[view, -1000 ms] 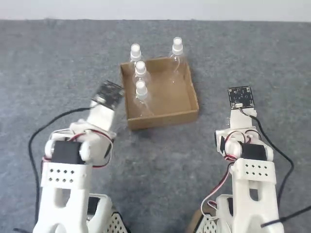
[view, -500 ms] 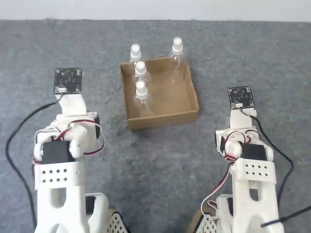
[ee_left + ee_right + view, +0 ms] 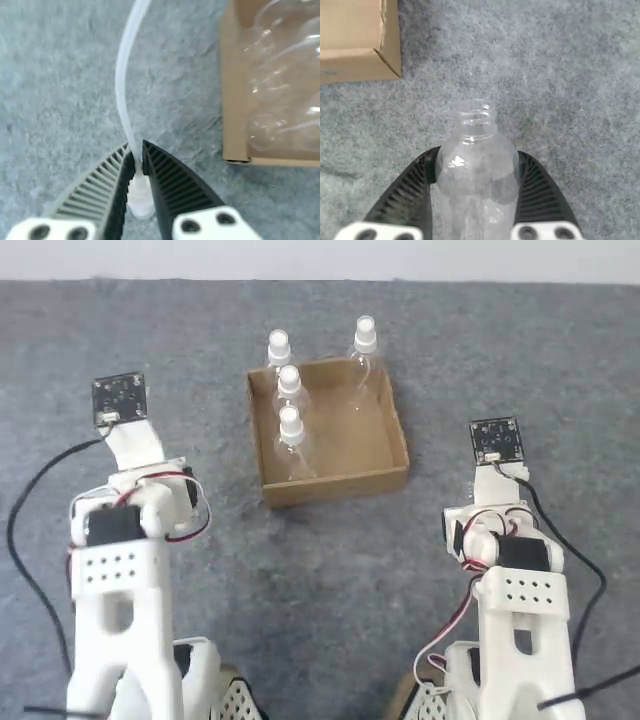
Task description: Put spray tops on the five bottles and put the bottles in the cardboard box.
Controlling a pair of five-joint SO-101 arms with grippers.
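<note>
Left end effector [image 3: 136,146] is clamped on a spray top [image 3: 138,199], its ribbed jaws pressed together around the white head, with the dip tube [image 3: 125,75] running out ahead in a slight curve over the grey tabletop [image 3: 55,85]. Right end effector [image 3: 477,154] is clamped around the body of a clear uncapped bottle [image 3: 476,170], jaws on either side, with the open neck [image 3: 476,112] pointing away from the wrist.

In the high view the left arm [image 3: 120,530] and right arm [image 3: 505,560] sit well apart, with the cardboard box [image 3: 335,485] between and beyond them. Four capped bottles [image 3: 291,430] stand at the box; two are clearly inside, while the far pair sit at the back wall and I cannot tell whether they are inside it.

The step in hand looks like fitting this last top. It would go best if the right arm held the bottle steady while the left brought the tube's tip right over the neck, since the tip has to go in first. The tube is thin, bent and probably springy, so it may catch on the rim; a slow approach along the bottle's axis should help. Once the tube is in, the head should be pressed squarely onto the neck before either grip loosens.
</note>
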